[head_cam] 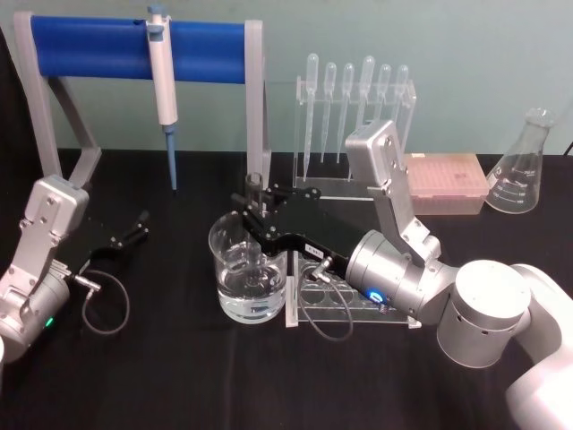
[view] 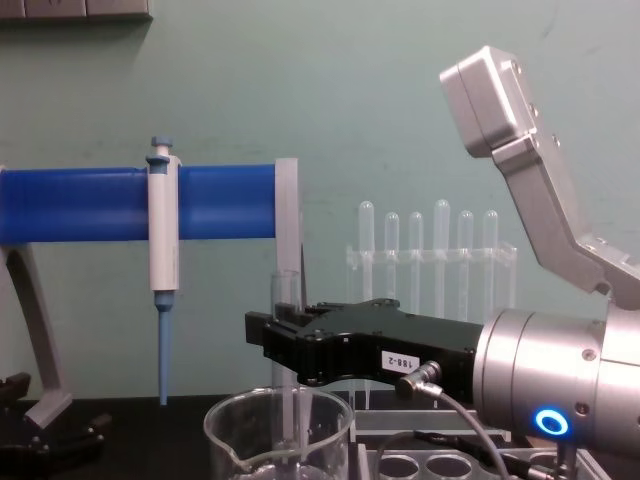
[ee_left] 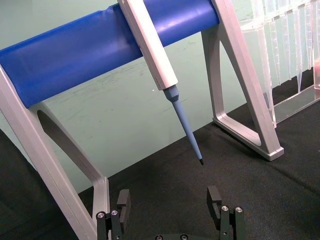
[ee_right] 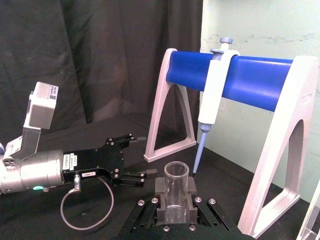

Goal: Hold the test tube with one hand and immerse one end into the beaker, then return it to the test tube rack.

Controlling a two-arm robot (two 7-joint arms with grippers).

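Observation:
The test tube point(view: 287, 295) stands upright, a clear glass cylinder with an open rim, and my right gripper point(view: 285, 345) is shut on its middle. In the right wrist view the tube point(ee_right: 176, 177) sits clamped between the black fingers point(ee_right: 161, 189). Its lower end reaches down inside the beaker point(head_cam: 249, 269), a wide glass vessel holding clear liquid; whether the tip touches the liquid I cannot tell. The beaker rim point(view: 280, 405) shows directly below the gripper. My left gripper point(ee_left: 169, 205) is parked at the table's left point(head_cam: 134, 231), open and holding nothing.
A white-and-blue pipettor point(head_cam: 164, 81) hangs on the blue-barred stand point(head_cam: 89, 40) at the back left. Behind the beaker stands a rack of plastic pipettes point(head_cam: 354, 90). A clear tube rack point(head_cam: 331, 300) lies under my right wrist. A pink tip box point(head_cam: 443, 179) and a conical flask point(head_cam: 524, 166) sit back right.

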